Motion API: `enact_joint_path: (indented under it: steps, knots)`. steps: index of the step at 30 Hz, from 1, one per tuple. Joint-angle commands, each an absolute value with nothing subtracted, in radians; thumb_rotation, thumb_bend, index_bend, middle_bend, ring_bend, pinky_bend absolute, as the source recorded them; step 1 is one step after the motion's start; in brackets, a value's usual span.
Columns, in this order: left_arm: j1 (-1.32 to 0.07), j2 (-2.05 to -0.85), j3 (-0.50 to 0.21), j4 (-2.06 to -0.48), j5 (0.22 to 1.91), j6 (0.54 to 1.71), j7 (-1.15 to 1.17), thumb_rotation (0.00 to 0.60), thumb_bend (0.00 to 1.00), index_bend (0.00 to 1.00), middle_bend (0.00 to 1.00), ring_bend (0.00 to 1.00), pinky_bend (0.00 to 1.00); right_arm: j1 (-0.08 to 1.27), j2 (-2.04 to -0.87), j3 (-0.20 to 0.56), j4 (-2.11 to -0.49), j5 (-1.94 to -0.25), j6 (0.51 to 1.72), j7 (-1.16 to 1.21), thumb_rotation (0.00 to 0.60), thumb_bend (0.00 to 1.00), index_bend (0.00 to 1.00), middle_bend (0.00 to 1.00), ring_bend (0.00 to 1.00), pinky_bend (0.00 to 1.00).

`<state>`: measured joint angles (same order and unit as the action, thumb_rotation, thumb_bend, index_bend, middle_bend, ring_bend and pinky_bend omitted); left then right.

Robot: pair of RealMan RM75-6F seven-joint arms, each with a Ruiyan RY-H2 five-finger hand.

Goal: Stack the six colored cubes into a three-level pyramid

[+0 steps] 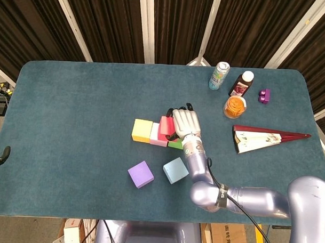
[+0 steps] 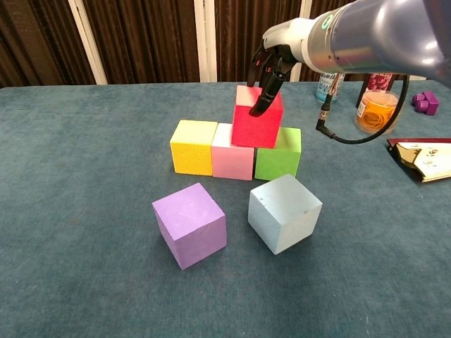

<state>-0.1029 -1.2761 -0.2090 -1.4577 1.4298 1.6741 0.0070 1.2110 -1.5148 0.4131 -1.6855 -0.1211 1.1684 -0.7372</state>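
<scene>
Six foam cubes sit on the desk, one of each colour: a yellow cube, a pink cube, a green cube, a red cube, a purple cube and a pale blue cube. There is one spray can, one dark bottle with a white cap, one jar of orange contents, one small purple block toy and one maroon wedge-shaped case. One silver robot hand shows.

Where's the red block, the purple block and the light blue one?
red block (image 2: 255, 127), chest view, front face
purple block (image 2: 192, 225), chest view, front face
light blue block (image 2: 284, 213), chest view, middle
</scene>
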Motion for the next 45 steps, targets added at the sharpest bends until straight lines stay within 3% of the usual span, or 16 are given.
enact_joint_path:
  steps: [1, 25, 45]
  knots:
    - [-0.103, -1.276, -0.210, -1.458, 1.429, 1.674, 0.006, 0.600, 0.35, 0.15, 0.03, 0.00, 0.00, 1.211, -1.517, 0.413, -1.685, -0.121, 1.169, -0.739, 0.600, 0.24, 0.37, 0.34, 0.20, 0.00]
    - [-0.102, -1.274, -0.210, -1.459, 1.429, 1.674, 0.002, 0.600, 0.35, 0.15, 0.03, 0.00, 0.00, 1.217, -1.522, 0.422, -1.699, -0.103, 1.193, -0.777, 0.600, 0.24, 0.30, 0.30, 0.17, 0.00]
    - [-0.100, -1.272, -0.212, -1.463, 1.426, 1.674, -0.004, 0.600, 0.35, 0.15, 0.03, 0.00, 0.00, 1.224, -1.534, 0.438, -1.706, -0.085, 1.229, -0.805, 0.600, 0.24, 0.30, 0.29, 0.16, 0.00]
